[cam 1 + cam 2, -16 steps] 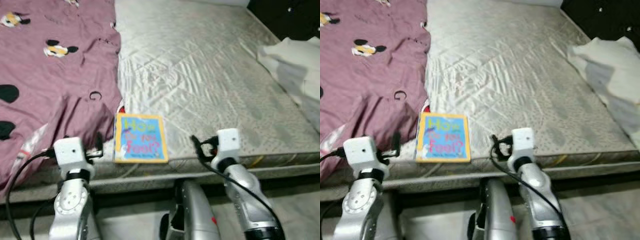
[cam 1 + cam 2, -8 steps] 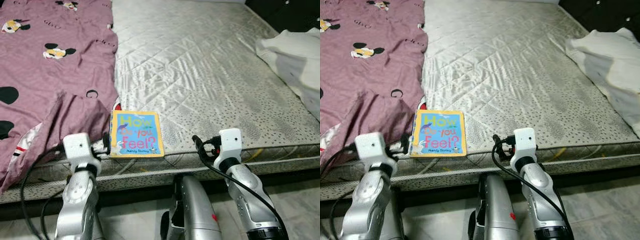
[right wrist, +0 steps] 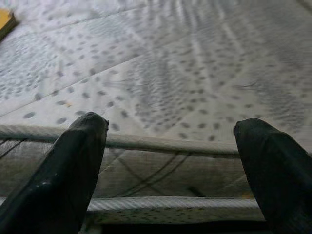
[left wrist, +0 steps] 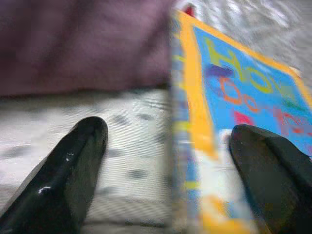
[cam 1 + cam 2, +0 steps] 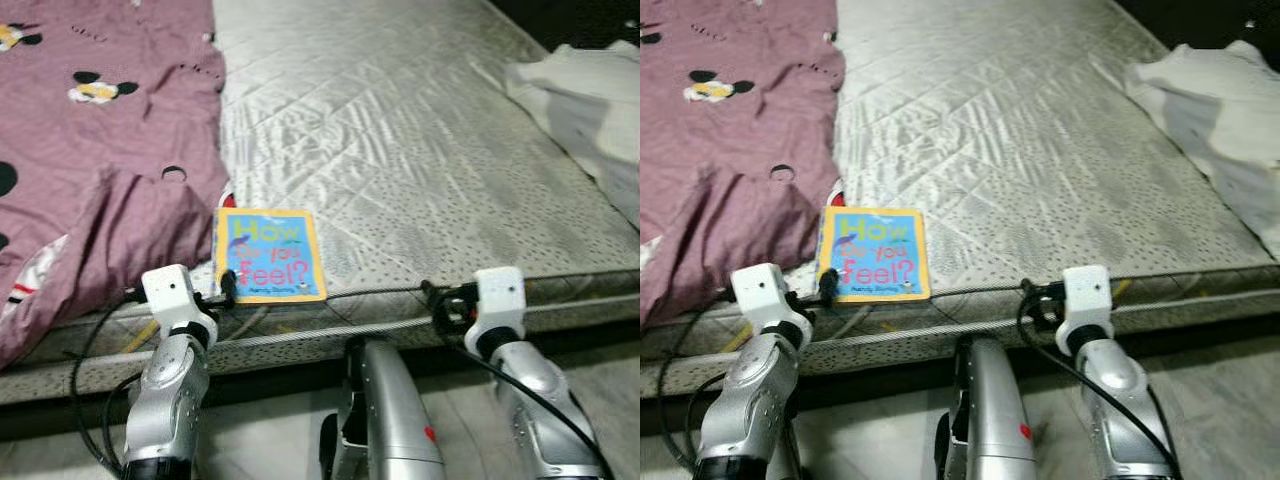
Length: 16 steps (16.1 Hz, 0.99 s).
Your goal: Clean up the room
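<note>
at the near edge of the mattress [image 5: 400,150], toward 7 o'clock in the head views, lies the picture book [image 5: 268,254], flat, cover up, its near edge just short of the piping. left gripper [image 4: 168,161] sits at the book's near-left corner: in the left wrist view its fingers [image 4: 73,165] are spread wide, one over the dotted mattress fabric, the other over the book's cover, the yellow spine edge between them; whether either finger touches the book cannot be told. the book's far-left corner lies against the hem of the mauve blanket [image 5: 90,150], which covers the bed from 9 to 11 o'clock and is cut off by the frame. a small red item at that hem is mostly hidden. the left wrist view is blurred, so the cover lettering is hard to read there. right gripper [image 3: 170,156] is held at the mattress edge toward 4 o'clock, well apart from the book, fingers spread and holding nothing. a white cloth [image 5: 590,100] lies at 2 o'clock, partly out of frame. both silver forearms rise from below, wrists level with the mattress side, cables looping beneath them
</note>
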### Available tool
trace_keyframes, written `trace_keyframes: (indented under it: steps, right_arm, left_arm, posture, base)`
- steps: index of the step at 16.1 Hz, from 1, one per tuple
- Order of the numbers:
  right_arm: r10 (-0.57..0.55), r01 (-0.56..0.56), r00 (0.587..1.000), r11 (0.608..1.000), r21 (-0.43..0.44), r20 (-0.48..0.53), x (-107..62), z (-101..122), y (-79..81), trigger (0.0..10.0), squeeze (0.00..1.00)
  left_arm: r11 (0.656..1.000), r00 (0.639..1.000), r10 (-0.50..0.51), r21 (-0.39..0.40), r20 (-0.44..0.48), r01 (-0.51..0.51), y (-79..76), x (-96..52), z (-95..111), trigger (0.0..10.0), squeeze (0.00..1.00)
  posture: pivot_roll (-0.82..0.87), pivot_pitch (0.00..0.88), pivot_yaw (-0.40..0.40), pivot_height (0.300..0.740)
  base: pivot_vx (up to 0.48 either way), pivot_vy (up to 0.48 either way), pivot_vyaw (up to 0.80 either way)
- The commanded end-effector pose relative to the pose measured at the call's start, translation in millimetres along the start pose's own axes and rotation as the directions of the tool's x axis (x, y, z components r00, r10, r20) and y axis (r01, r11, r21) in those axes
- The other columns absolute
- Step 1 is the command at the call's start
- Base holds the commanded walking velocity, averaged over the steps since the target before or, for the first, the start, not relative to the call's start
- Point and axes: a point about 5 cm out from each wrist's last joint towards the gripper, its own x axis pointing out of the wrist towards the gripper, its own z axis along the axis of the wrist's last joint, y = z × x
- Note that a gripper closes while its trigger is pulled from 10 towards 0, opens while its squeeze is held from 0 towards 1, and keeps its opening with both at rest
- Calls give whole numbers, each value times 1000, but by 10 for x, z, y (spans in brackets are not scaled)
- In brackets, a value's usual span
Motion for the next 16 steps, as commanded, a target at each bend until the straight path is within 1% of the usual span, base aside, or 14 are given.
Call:
trace_keyframes:
  steps: [1, 2, 3, 4, 5, 6, 7, 8, 10, 12, 13, 15, 16]
  right_arm:
    - [-21, 21, 1000, 1000, -7, 13, -21, 58, -63, 10000, 0]
    - [-16, 17, 1000, 1000, -17, 21, -30, 81, -67, 10000, 0]
    - [-5, 6, 1000, 1000, -23, 20, -43, 95, -66, 10000, 0]
    - [19, -18, 1000, 999, -41, 18, -65, 107, -51, 10000, 0]
    - [27, -26, 999, 998, -53, 21, -81, 118, -46, 10000, 0]
    - [25, -24, 999, 998, -53, 22, -85, 125, -50, 10000, 0]
    - [22, -20, 999, 998, -54, 25, -83, 130, -57, 10000, 0]
    - [12, -10, 999, 998, -56, 30, -75, 147, -75, 10000, 0]
    - [10, -7, 999, 998, -58, 38, -53, 179, -87, 10000, 0]
    - [10, -7, 999, 998, -61, 42, -26, 196, -89, 10000, 0]
    - [12, -9, 999, 998, -63, 50, -1, 216, -83, 10000, 0]
    - [16, -12, 998, 998, -64, 57, 35, 232, -66, 10000, 0]
    - [16, -11, 998, 998, -65, 67, 65, 253, -50, 10000, 0]
  left_arm:
    - [999, 999, -39, -25, -36, 38, -49, 17, -61, 10000, 0]
    - [997, 998, -48, -68, -39, 45, -46, 49, -67, 10000, 0]
    - [993, 995, -86, -88, -48, 82, -60, 91, -82, 10000, 0]
    - [984, 989, -127, -135, -78, 116, -74, 146, -111, 10000, 0]
    - [975, 983, -162, -170, -88, 145, -88, 183, -118, 10000, 0]
    - [954, 969, -216, -236, -116, 185, -124, 204, -146, 10000, 0]
    - [940, 963, -242, -275, -120, 202, -146, 207, -158, 10000, 0]
    - [916, 953, -274, -336, -126, 219, -168, 215, -182, 0, 0]
    - [887, 929, -338, -380, -151, 261, -208, 208, -229, 0, 0]
    - [882, 909, -370, -379, -192, 280, -227, 209, -282, 0, 0]
    - [870, 896, -389, -406, -214, 280, -240, 213, -300, 0, 0]
    - [861, 890, -402, -419, -213, 288, -247, 226, -285, 0, 0]
    - [856, 872, -426, -420, -241, 302, -246, 224, -289, 0, 0]
  posture:
    - [-126, 177, -126, 466]
    - [-155, 173, -133, 466]
    - [-164, 171, -135, 466]
    - [-171, 168, -137, 466]
    - [-178, 164, -137, 466]
    - [-179, 163, -137, 466]
    - [-181, 158, -135, 466]
    - [-182, 155, -135, 466]
    - [-185, 147, -133, 466]
    - [-184, 135, -133, 466]
    - [-179, 129, -134, 466]
    - [-174, 119, -131, 466]
    - [-168, 112, -129, 466]
  base:
    - [0, 0, 0]
    - [0, 0, 0]
    - [0, 0, 0]
    - [0, 0, 0]
    - [0, 0, 0]
    - [0, 0, 0]
    - [0, 0, 0]
    - [0, 0, 0]
    - [0, 0, 0]
    - [0, 0, 0]
    - [0, 0, 0]
    - [0, 0, 0]
    - [0, 0, 0]
